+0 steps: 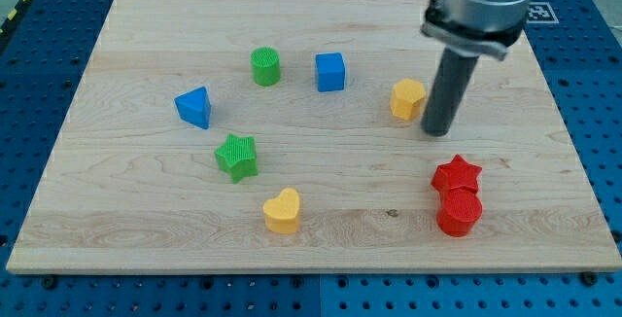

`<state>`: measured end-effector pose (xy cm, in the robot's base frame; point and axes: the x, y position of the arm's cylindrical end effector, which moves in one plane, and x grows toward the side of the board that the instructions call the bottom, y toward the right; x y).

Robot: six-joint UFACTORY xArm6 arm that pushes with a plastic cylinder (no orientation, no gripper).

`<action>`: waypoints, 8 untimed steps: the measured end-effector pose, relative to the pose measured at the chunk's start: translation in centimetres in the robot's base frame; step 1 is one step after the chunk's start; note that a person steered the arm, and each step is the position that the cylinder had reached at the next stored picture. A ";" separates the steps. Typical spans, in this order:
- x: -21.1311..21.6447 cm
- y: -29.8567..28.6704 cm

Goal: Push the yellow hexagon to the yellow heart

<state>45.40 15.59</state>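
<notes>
Seen from above and in front: a pale wooden worktop (321,239) set on a blue perforated base (39,64). Upper right of centre, the yellow hexagon (408,98), with my tip (439,130) planted just beside it on the view's right, close enough that contact or a hair's gap cannot be told. No jaws on this end effector, only a straight dark rod under a grey metal collar (481,6), so nothing to part, close or clamp. Well apart from the hexagon, toward the view's bottom and left of centre, the yellow heart (283,211), lying alone near the front edge. Between the two, bare wood. Up and to the left of the heart, a green star (237,157); further left and higher, a blue triangular block (194,107). Along the upper middle, a green cylinder (265,66) and, to its right, a blue cube (330,71), the cube near the hexagon's left side. At lower right, a red star (457,174) touching a red cylinder (459,212) directly below it, both well below my tip.
</notes>
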 end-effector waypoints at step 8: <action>-3.7 -4.8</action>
<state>41.72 10.77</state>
